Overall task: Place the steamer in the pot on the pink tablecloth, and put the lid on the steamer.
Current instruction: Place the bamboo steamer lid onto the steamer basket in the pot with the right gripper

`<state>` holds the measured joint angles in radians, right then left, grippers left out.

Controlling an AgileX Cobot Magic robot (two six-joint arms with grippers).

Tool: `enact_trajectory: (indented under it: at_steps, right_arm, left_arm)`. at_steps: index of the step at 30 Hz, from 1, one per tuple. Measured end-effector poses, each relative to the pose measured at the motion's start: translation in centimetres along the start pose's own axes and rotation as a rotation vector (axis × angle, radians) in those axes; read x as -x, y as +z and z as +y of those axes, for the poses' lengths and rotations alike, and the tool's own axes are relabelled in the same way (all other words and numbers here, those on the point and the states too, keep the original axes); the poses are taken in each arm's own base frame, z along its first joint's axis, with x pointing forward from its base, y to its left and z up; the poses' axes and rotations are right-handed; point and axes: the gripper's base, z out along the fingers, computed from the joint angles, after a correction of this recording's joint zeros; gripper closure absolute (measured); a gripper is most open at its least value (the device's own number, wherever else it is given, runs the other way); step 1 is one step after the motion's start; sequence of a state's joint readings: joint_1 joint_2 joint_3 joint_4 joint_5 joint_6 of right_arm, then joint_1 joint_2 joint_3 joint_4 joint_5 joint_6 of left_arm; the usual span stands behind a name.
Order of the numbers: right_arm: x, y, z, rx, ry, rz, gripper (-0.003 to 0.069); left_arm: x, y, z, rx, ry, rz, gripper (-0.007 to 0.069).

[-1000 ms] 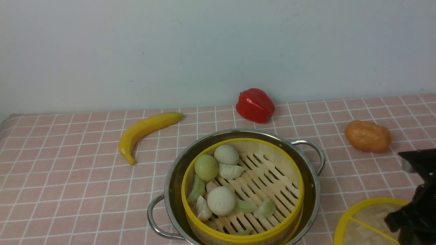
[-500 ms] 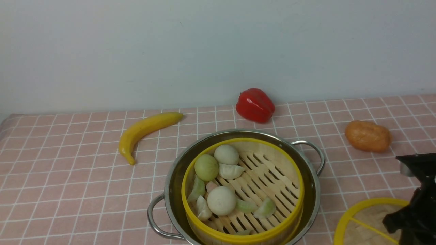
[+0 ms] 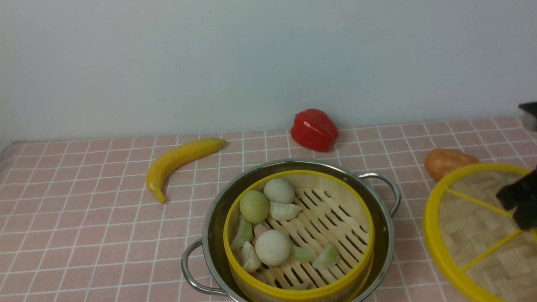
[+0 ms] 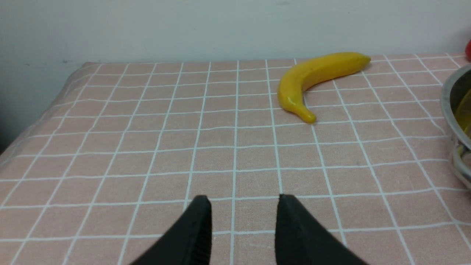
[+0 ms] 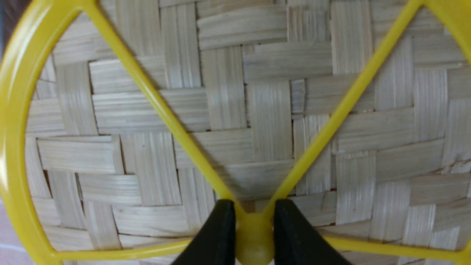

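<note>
The steel pot (image 3: 212, 222) stands on the pink tablecloth (image 3: 84, 235) at the front centre. Inside it sits the steamer (image 3: 331, 209), holding buns and dumplings. At the right edge the lid (image 3: 470, 222) hangs tilted above the cloth, clear of the pot. My right gripper (image 3: 515, 201) is shut on it. In the right wrist view both fingers pinch the yellow centre knob (image 5: 254, 235) of the lid (image 5: 228, 103), with the right gripper (image 5: 254, 211) over the spokes' meeting point. My left gripper (image 4: 243, 202) is open over bare cloth, left of the pot, holding nothing.
A yellow banana (image 3: 178, 159) lies behind and left of the pot. A red pepper (image 3: 314, 129) sits near the back wall. An orange bread-like lump (image 3: 444, 161) lies at the right, partly behind the lid. The pot's rim (image 4: 450, 103) edges into the left wrist view.
My right gripper has risen with the lid, which has left the cloth, sits higher and tilted, and now covers part of the orange lump. Pot and steamer have not moved.
</note>
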<state>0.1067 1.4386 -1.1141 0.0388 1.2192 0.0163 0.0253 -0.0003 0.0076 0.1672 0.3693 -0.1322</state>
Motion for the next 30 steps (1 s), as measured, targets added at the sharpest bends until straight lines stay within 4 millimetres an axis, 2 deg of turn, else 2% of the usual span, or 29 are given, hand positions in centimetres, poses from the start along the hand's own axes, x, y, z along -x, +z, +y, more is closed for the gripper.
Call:
enact_trajectory:
  at_steps: [1, 2, 6, 11, 13, 14, 16, 20, 21, 25, 26, 27, 28, 30]
  right_arm:
    - [1.0, -1.4, 0.0, 0.001, -0.023, -0.058, 0.0512]
    - [1.0, -1.4, 0.0, 0.001, -0.026, -0.058, 0.0512]
    - [3.1, -3.9, 0.2, 0.004, -0.101, -0.155, 0.0512]
    - [5.2, -4.1, 1.9, 0.019, -0.228, -0.179, 0.0512]
    - [6.7, -3.6, 4.3, 0.024, -0.338, -0.181, 0.0512]
    - [6.8, -3.5, 4.7, 0.024, -0.353, -0.181, 0.0512]
    - [8.1, -3.1, 7.5, 0.020, -0.455, -0.192, 0.0512]
    - [9.4, -2.9, 11.9, 0.029, -0.631, -0.225, 0.0512]
    - [9.5, -2.7, 12.1, 0.031, -0.642, -0.223, 0.0512]
    - [9.0, -2.6, 17.0, 0.058, -0.866, -0.249, 0.0512]
    - [9.0, -2.6, 17.2, 0.060, -0.874, -0.251, 0.0512]
    - [8.5, -2.5, 18.6, 0.068, -0.936, -0.251, 0.0512]
    - [8.4, -2.5, 18.7, 0.069, -0.943, -0.250, 0.0512]
    - [7.4, -2.4, 20.5, 0.080, -1.035, -0.250, 0.0512]
  left_arm:
    - [0.0, 0.0, 0.0, 0.000, 0.000, 0.000, 0.0382]
    - [0.0, 0.0, 0.0, 0.000, 0.000, 0.000, 0.0382]
    - [0.0, 0.0, 0.0, 0.000, 0.000, 0.000, 0.0382]
    - [0.0, 0.0, 0.0, 0.000, 0.000, 0.000, 0.0382]
    - [0.0, 0.0, 0.0, 0.000, 0.000, 0.000, 0.0382]
    - [0.0, 0.0, 0.0, 0.000, 0.000, 0.000, 0.0382]
    - [0.0, 0.0, 0.0, 0.000, 0.000, 0.000, 0.0382]
    - [0.0, 0.0, 0.0, 0.000, 0.000, 0.000, 0.0382]
    - [0.0, 0.0, 0.0, 0.000, 0.000, 0.000, 0.0382]
    - [0.0, 0.0, 0.0, 0.000, 0.000, 0.000, 0.0382]
    - [0.0, 0.0, 0.0, 0.000, 0.000, 0.000, 0.0382]
    - [0.0, 0.0, 0.0, 0.000, 0.000, 0.000, 0.0382]
    - [0.0, 0.0, 0.0, 0.000, 0.000, 0.000, 0.0382]
    - [0.0, 0.0, 0.0, 0.000, 0.000, 0.000, 0.0382]
